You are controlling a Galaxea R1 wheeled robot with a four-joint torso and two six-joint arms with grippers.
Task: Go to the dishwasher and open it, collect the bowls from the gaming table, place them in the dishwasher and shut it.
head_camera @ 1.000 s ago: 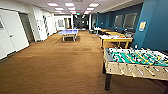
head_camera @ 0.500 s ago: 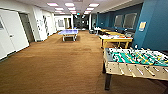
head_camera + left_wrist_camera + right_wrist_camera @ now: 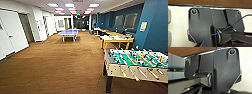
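Observation:
The gaming table (image 3: 125, 70), a table-football table with a green field and rods with handles, stands at the right of the head view, close to me. Its pale wooden side faces me and a dark leg (image 3: 108, 84) shows at its near corner. The picture is too blurred to tell any bowls among the figures on the field. The dishwasher is out of view. In both wrist views my own dark plate and jointed bar lie against a pale surface, with a strip of brown floor beyond.
Brown carpet (image 3: 57, 67) runs down a long hall. A blue table-tennis table (image 3: 68, 32) stands far ahead. Yellow-legged tables (image 3: 116, 40) line the blue wall (image 3: 155, 27) on the right. White doors (image 3: 12, 35) line the left wall.

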